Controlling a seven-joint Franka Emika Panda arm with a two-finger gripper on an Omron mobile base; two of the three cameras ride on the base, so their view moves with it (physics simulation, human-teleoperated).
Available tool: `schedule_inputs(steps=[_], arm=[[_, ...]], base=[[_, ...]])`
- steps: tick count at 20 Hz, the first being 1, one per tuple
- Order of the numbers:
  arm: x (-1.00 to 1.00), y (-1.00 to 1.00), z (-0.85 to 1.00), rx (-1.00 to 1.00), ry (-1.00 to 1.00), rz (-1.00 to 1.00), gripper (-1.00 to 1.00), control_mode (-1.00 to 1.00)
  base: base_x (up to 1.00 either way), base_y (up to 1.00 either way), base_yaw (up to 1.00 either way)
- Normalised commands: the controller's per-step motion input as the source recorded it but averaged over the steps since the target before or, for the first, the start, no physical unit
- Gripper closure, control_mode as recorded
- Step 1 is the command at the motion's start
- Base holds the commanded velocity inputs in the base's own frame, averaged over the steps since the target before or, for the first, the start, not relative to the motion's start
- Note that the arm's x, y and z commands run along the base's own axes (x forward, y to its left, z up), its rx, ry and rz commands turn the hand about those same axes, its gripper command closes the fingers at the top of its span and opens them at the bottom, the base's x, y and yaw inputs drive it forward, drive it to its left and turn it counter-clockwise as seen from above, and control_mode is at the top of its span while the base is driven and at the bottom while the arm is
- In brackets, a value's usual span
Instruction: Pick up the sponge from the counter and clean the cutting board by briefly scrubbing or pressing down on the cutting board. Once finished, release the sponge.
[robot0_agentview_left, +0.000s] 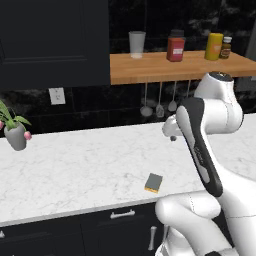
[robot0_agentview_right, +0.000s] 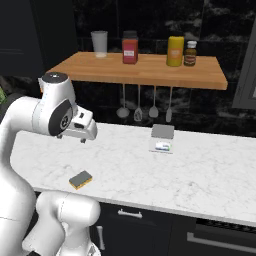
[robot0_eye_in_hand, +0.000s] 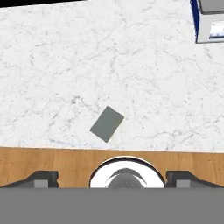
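White marble tabletop (robot0_agentview_left: 75, 165) runs the width of a dark-cabineted kitchen, where the sponge (robot0_agentview_left: 153, 183) lies alone near the front edge, scrub side up and turned at an angle. From the right base view it sits just ahead of the robot's base, sponge (robot0_agentview_right: 80, 179) yellow along its sides. Raised well above the tabletop, the tool (robot0_eye_in_hand: 112, 177) points down, its two dark fingertips (robot0_eye_in_hand: 41, 178) set wide apart with nothing between them; the sponge (robot0_eye_in_hand: 106, 124) shows below and ahead of them as a grey-green rectangle. A grey-white scale (robot0_agentview_right: 162, 138) with a blue edge stands farther back on the tabletop, well apart from the sponge, and a potted plant (robot0_agentview_left: 15, 131) sits at the far left. Above, a wooden wall shelf (robot0_agentview_right: 145, 71) carries a cup (robot0_agentview_right: 99, 43), a red jar (robot0_agentview_right: 130, 48), a yellow container (robot0_agentview_right: 175, 51) and a small brown bottle (robot0_agentview_right: 189, 53), with ladles (robot0_agentview_right: 137, 106) hanging beneath.
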Motion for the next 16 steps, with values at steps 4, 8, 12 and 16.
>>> schedule_inputs(steps=[4,8,12,16], arm=[[-0.09,0.26,-0.52,0.0,0.19,-0.06,-1.0,-1.0],[0.15,0.1,-0.6,0.0,0.26,-0.05,-1.0,-1.0],[0.06,0.08,-0.61,-0.02,0.29,-0.11,-1.0,-1.0],[0.42,0.09,-0.56,0.0,0.09,-0.04,-1.0,-1.0]], base=[[0.0,0.0,0.0],[0.0,0.0,0.0],[0.0,0.0,0.0],[0.0,0.0,0.0]])
